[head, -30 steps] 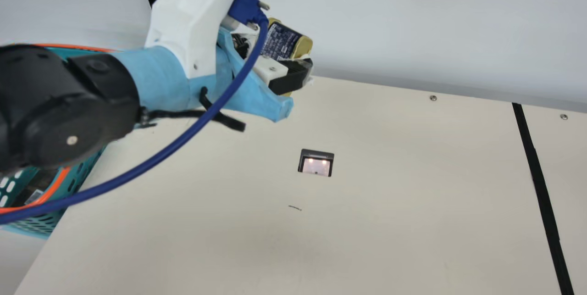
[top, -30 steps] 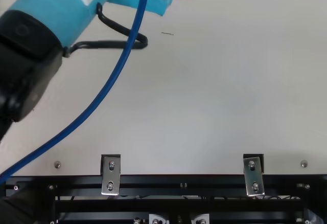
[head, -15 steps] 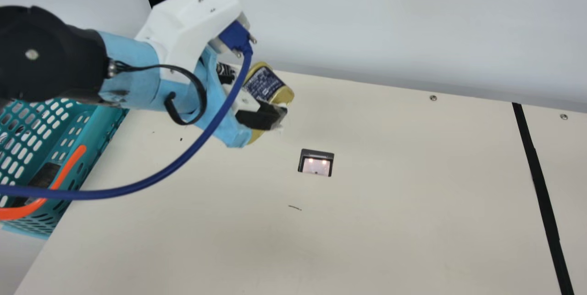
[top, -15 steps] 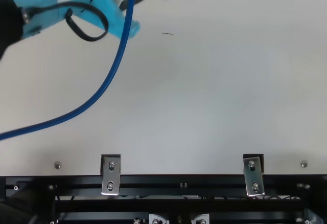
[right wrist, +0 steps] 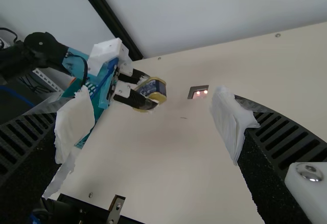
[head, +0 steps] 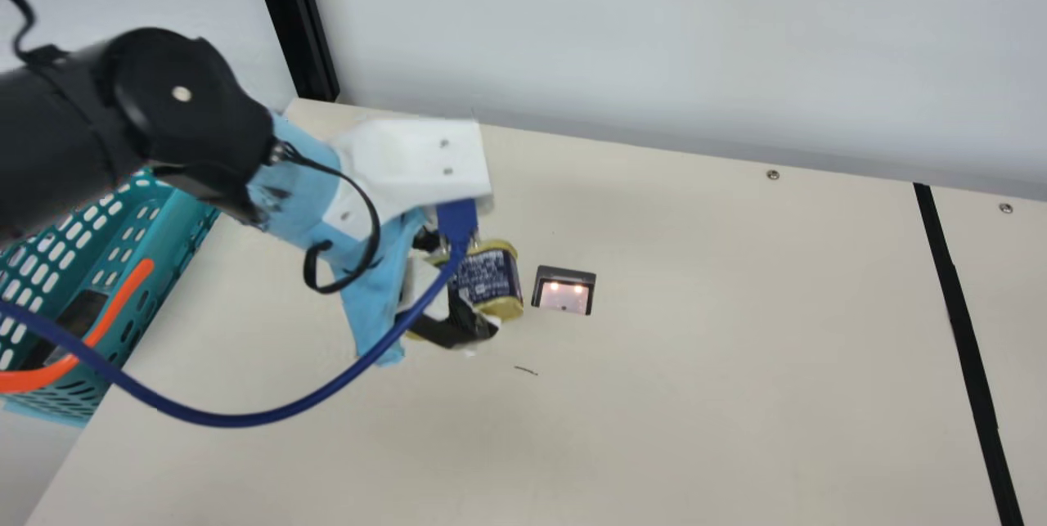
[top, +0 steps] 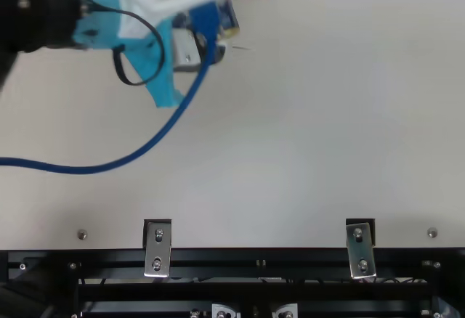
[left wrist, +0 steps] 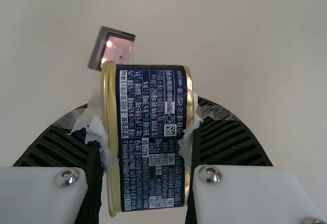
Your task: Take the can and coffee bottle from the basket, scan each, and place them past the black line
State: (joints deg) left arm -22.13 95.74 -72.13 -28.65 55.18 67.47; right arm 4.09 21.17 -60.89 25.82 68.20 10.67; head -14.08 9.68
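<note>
The left pincer (left wrist: 147,127) clamps the can (head: 489,276) by its ends above the surface (head: 695,395), presumably leaving its side bare for the scanner (head: 563,295), at three o'clock in the main view. The right pincer (right wrist: 153,124) waits, fingers apart.

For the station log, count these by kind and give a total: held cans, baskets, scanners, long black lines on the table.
Held can: 1
Basket: 1
Scanner: 1
Black line: 1
Total: 4
</note>
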